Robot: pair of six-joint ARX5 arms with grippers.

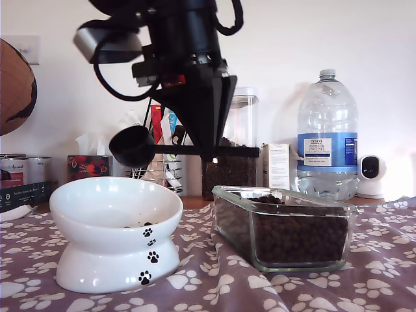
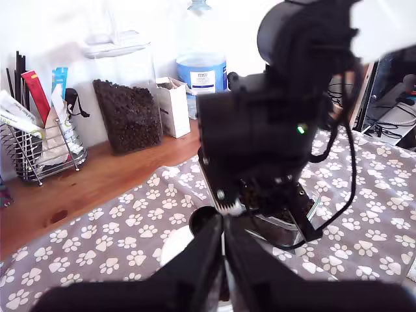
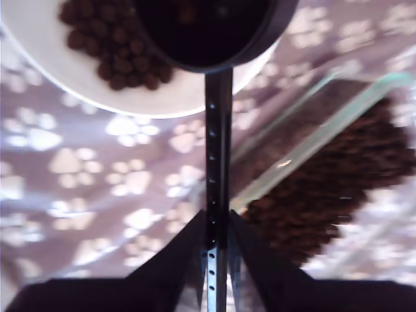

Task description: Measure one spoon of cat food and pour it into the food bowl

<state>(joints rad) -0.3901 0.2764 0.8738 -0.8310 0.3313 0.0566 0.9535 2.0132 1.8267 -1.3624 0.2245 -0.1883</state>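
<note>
Nearest: white food bowl on mauve paw-print cloth, some cat food lying inside. Above it, black spoon, handle level, clamped in my second pincer. Beside the bowl, glass dish heaped with more kibble. Closed on nothing: my first pincer. Beyond, wooden counter, white wall, water bottle labelled TESCO.

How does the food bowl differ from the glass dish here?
The food bowl is white, round, on a pedestal; the glass dish is clear and rectangular. The bowl holds a little cat food; the dish is nearly full. Both sit on the paw-print cloth.
</note>
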